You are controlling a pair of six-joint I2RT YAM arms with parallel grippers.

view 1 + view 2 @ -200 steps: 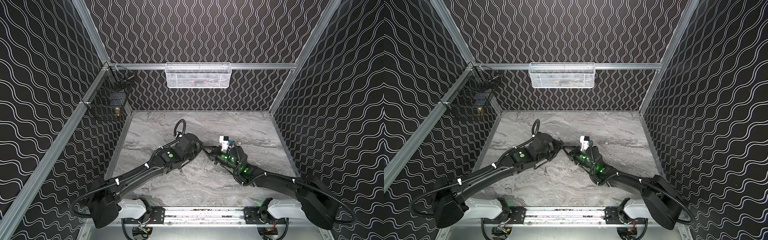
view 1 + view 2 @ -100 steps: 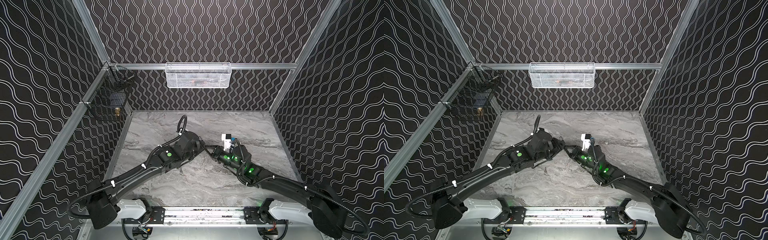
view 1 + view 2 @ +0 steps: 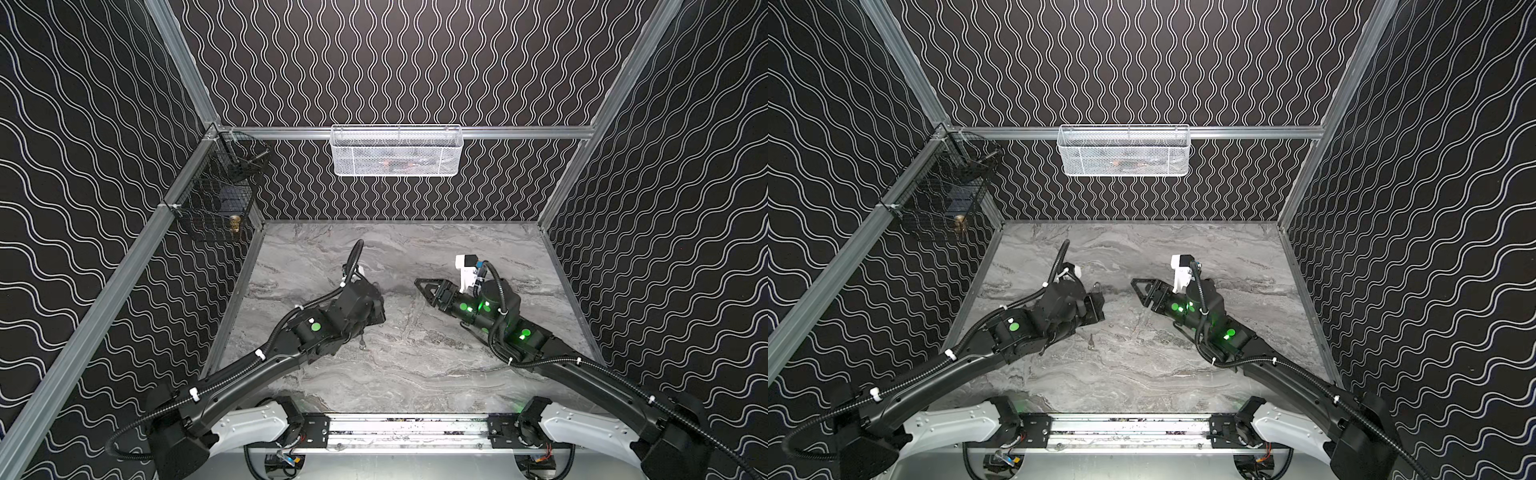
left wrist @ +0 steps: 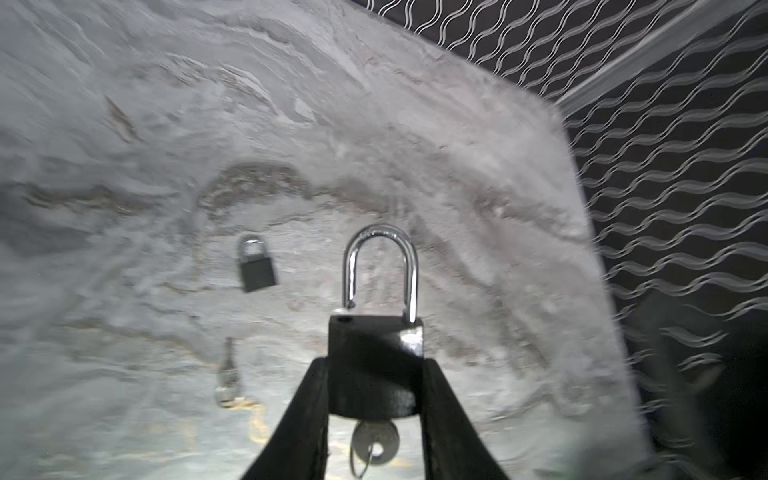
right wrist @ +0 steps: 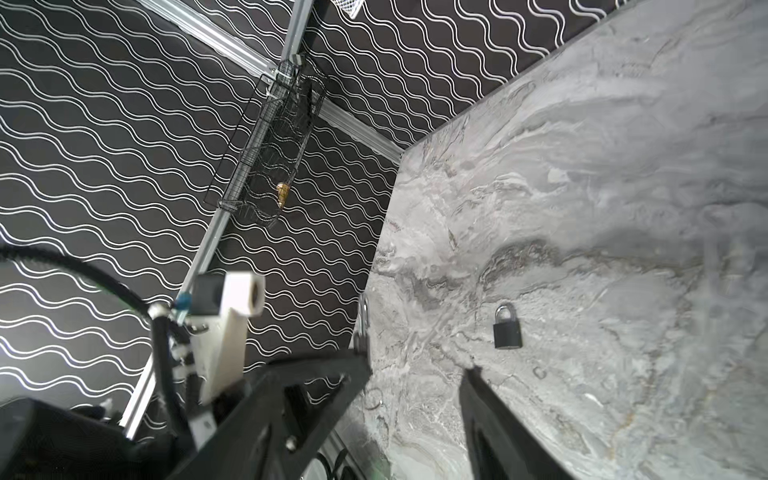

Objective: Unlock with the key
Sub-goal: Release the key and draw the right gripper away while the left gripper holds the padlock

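My left gripper [image 4: 376,374] is shut on the body of a black padlock [image 4: 376,353] with a silver shackle [image 4: 380,270]. A key [image 4: 374,442] with a thin ring sticks out of the lock's underside, between the fingers. One leg of the shackle ends just above a hole in the body. In both top views the left gripper [image 3: 376,307] [image 3: 1098,301] hovers over the table's middle left. My right gripper [image 5: 419,363] [image 3: 426,291] [image 3: 1140,293] stands open and empty a short way to the right of the lock, pointing at it.
A second, smaller black padlock [image 4: 255,266] [image 5: 507,330] and a loose key [image 4: 226,378] [image 3: 363,343] lie on the marble table [image 3: 415,365]. A white mesh basket [image 3: 395,151] hangs on the back wall. A black wire basket [image 3: 216,199] hangs on the left wall.
The right gripper was shut at the lock and has opened and drawn back to the right. The key stays in the padlock. The left gripper keeps its grip and has shifted slightly left.
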